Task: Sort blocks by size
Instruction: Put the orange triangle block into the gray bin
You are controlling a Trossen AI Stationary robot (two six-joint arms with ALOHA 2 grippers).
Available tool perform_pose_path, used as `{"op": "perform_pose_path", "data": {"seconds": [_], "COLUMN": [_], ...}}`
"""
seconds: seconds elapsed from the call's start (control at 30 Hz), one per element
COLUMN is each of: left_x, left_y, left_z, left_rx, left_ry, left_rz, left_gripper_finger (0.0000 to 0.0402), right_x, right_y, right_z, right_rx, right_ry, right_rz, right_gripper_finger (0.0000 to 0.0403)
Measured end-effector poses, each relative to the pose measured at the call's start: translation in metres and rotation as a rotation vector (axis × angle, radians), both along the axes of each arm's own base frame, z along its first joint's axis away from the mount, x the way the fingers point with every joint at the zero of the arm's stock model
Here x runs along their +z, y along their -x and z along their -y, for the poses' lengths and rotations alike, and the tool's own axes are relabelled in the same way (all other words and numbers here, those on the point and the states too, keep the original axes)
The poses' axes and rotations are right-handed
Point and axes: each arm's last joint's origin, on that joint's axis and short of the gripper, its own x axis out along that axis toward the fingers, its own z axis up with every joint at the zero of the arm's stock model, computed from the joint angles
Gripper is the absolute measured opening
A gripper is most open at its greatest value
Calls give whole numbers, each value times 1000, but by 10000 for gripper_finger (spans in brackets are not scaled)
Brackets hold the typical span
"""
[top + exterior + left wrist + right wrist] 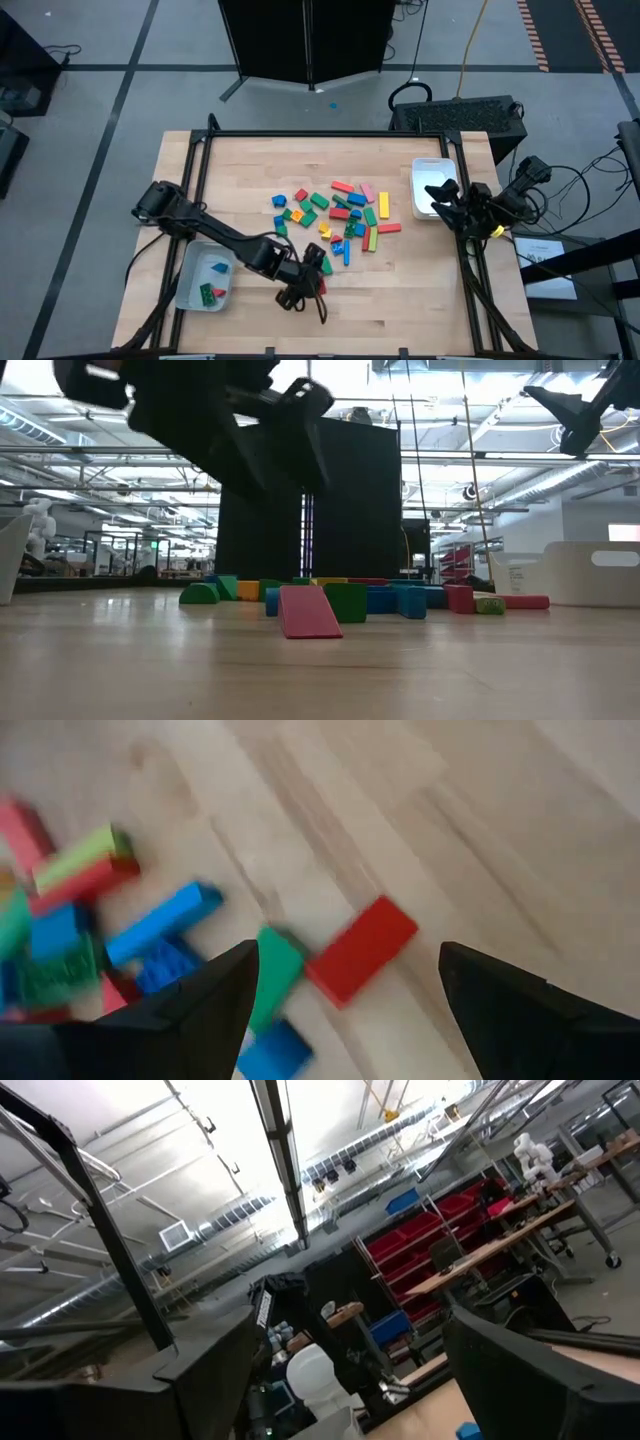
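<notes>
The left gripper (312,268) hangs over the near edge of the block pile, its 2 fingers spread apart with nothing between them. In the left wrist view a red bar (361,949) lies on the bare wood in the gap ahead of the fingers, touching neither, with a green block (274,975) and a blue block (274,1052) just beside it. A longer blue bar (163,923) lies farther into the pile.

The blocks (340,213) sit loosely scattered on the middle of the table (250,170), some touching, some apart. From the low view a pink wedge (308,611) lies nearest the camera, with a green cube (346,602) just behind it.

A tray (192,281) at the table's left near corner holds 3 small blocks: 1 blue, 1 green, 1 red. The left arm reaches across its inner edge.

The right gripper (437,192) waits above a white tray (428,170) at the table's right edge, fingers apart and empty. That tray looks empty.
</notes>
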Motion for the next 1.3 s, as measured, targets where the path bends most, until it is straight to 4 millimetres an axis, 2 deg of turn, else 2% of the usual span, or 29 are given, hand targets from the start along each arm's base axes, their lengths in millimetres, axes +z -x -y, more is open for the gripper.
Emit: {"op": "perform_pose_path", "data": {"seconds": [0.33,0.57,0.87,1.0,1.3], "left_x": [-32,-52,-68,-70,-72], "left_y": [-12,-16,-21,-21,-20], "left_z": [-3,-2,-2,-3,-4], "left_rx": [-192,-204,-204,-206,-220], "left_ry": [-154,-173,-168,-167,-144], "left_rz": [-20,-55,-81,-92,-110], "left_gripper_finger": [308,308,305,272,140], "right_x": [-4,-4,-5,-5,-5], "right_y": [-2,-2,-3,-3,-3], "right_z": [-2,-2,-3,-3,-3], "right_rx": [38,37,37,37,37], "right_ry": [-44,-39,-30,-29,-28], "right_rz": [-19,-23,-33,-35,-35], "right_gripper_finger": [313,313,313,313,313]}}
